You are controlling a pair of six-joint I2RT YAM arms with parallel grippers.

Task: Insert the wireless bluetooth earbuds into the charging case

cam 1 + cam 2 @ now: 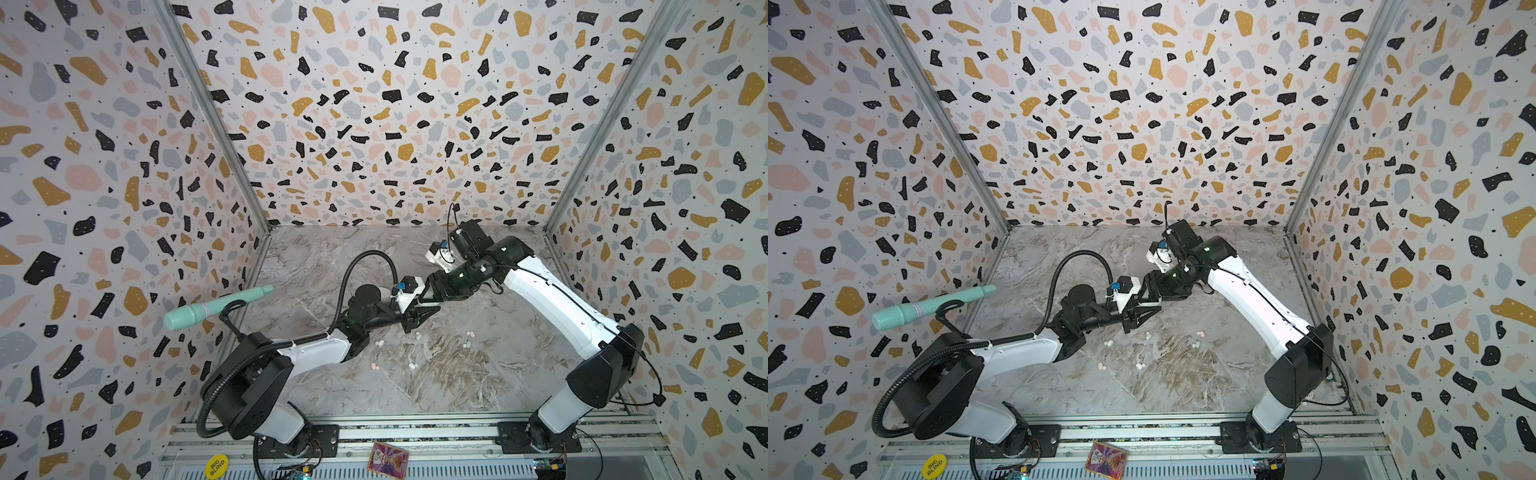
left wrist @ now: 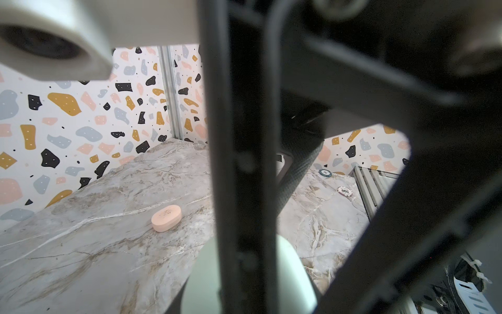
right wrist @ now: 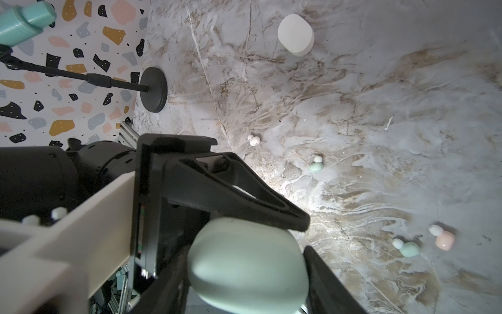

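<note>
My right gripper (image 3: pixel 248 252) is shut on a pale mint charging case (image 3: pixel 244 271), one finger on each side of it. My left gripper (image 3: pixel 298 223) is part open, and its black fingers grip the case. I cannot tell whether they pinch the lid. From the left wrist the case (image 2: pixel 293 271) shows behind the fingers (image 2: pixel 241 190). Both grippers (image 1: pixel 436 308) (image 1: pixel 424 295) meet mid-table and hide the case from above. Several earbuds lie loose on the marble: a white one (image 3: pixel 254 140), mint ones (image 3: pixel 316 166) (image 3: pixel 408 248) and a pink one (image 3: pixel 444 239).
A white case (image 3: pixel 295 34) and a pink case (image 2: pixel 166 218) lie shut on the marble. A mint microphone (image 1: pixel 216 309) on a black stand (image 3: pixel 153 89) leans at the left wall. Two poker chips (image 2: pixel 345 190) lie near the rail. A card (image 1: pixel 388 457) lies on the front rail.
</note>
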